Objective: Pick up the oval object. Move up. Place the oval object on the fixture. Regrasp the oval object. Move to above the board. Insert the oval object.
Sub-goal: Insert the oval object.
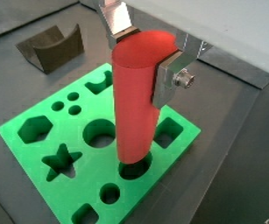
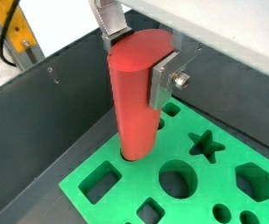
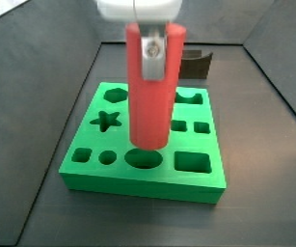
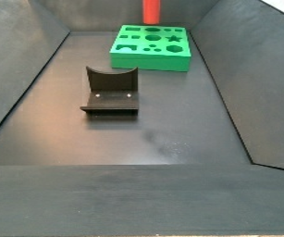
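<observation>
The red oval object (image 1: 137,96) hangs upright with my gripper (image 1: 145,54) shut on its upper end, silver fingers (image 2: 166,83) pressing its two sides. Its lower end hangs above a rounded cut-out near one edge of the green board (image 1: 54,188). In a side view the oval object (image 3: 150,96) hangs above the board (image 3: 196,172) under the gripper (image 3: 154,39). The dark fixture (image 4: 111,93) stands bare on the floor, well apart from the board (image 4: 156,57).
Dark sloping walls (image 4: 33,83) enclose the floor on all sides. The board's cut-outs, a star (image 3: 106,122), squares and circles, hold nothing. A yellow frame (image 2: 19,35) shows beyond the wall.
</observation>
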Tool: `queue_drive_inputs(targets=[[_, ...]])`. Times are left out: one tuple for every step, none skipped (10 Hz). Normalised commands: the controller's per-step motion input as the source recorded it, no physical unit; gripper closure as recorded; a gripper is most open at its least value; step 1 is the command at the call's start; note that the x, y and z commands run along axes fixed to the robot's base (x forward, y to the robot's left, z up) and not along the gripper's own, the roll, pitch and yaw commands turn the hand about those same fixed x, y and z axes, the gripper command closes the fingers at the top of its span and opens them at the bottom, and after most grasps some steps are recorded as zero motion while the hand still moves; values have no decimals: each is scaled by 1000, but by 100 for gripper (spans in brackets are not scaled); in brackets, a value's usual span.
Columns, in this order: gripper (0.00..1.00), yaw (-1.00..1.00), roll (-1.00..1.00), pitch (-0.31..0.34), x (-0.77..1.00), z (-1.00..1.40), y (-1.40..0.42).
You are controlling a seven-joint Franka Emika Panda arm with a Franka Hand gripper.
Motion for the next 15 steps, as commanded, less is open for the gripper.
queue_drive_inputs(targets=[[100, -31, 0, -37, 0, -297, -174], [100, -9, 0, -29, 0, -231, -211], [100, -6, 0, -13, 0, -194, -163], [100, 0, 0, 0, 0, -163, -94], [100, 0, 0, 0, 0, -129, 0], [100, 0, 33, 0, 0, -174, 14], [100, 0, 7, 0, -51, -163, 26], [100, -3, 1, 0, -63, -146, 34], [100, -11, 0, 0, 0, -131, 3], [100, -29, 0, -4, 0, -214, 34], [100, -34, 0, 0, 0, -271, 97], [100, 0, 0, 0, 149, -234, 109], [100, 0, 0, 0, 149, -189, 120], [100, -20, 0, -3, 0, -283, 0], [100, -189, 71, -103, 0, -1000, -63]])
